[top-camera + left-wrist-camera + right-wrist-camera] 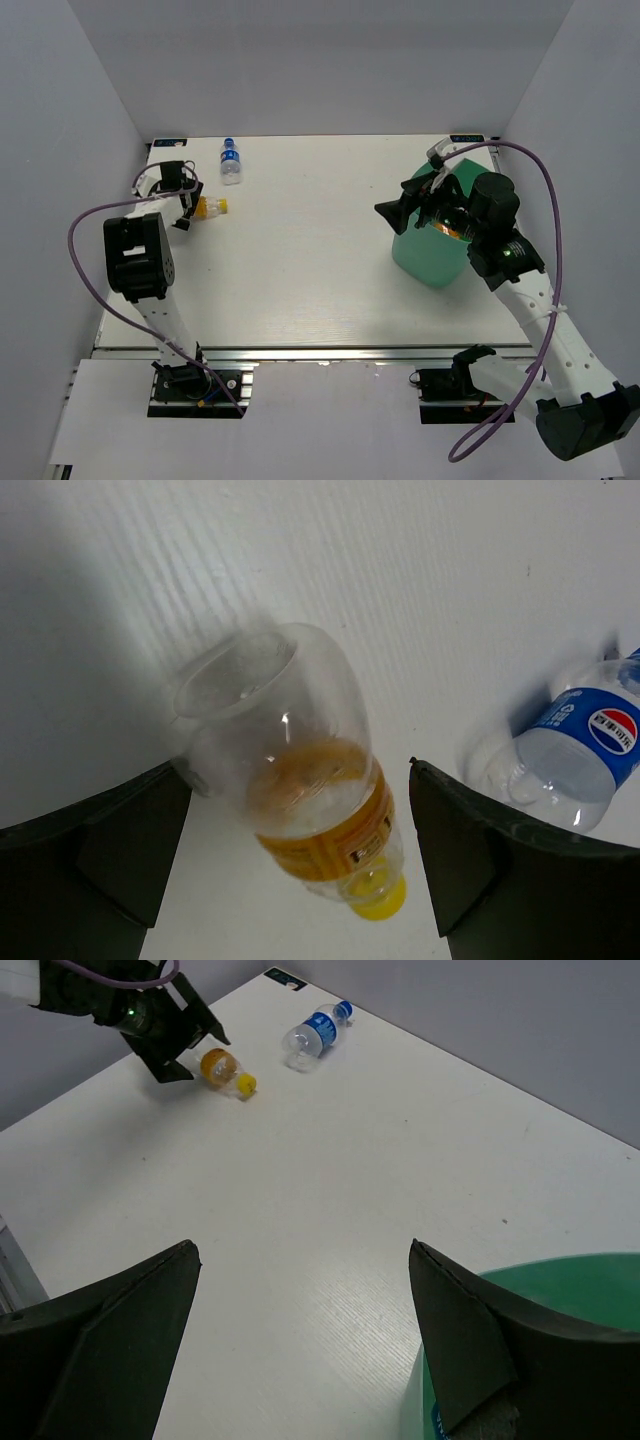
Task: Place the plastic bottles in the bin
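Mint-green bin (430,262) sits nearest, at the right, with the right gripper (400,210) above its left rim, jaws wide and empty. Farther off at the left, the left gripper (300,770) straddles the orange-banded bottle (310,810) (lying on its side), jaws spread wide. Beyond lies a blue-labelled bottle (231,160).

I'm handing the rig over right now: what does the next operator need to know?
Left tool: open, jaws either side of the orange-banded bottle, which lies on the table, not gripped.
Right tool: open and empty, over the bin at the rim.
Blue-labelled bottle: lying on its side near the far edge, left side.
Done: unconfirmed; most of the bin's inside is hidden.
Left: these two bottles. Probably close on the orange-banded one first, then fetch the blue-labelled one.
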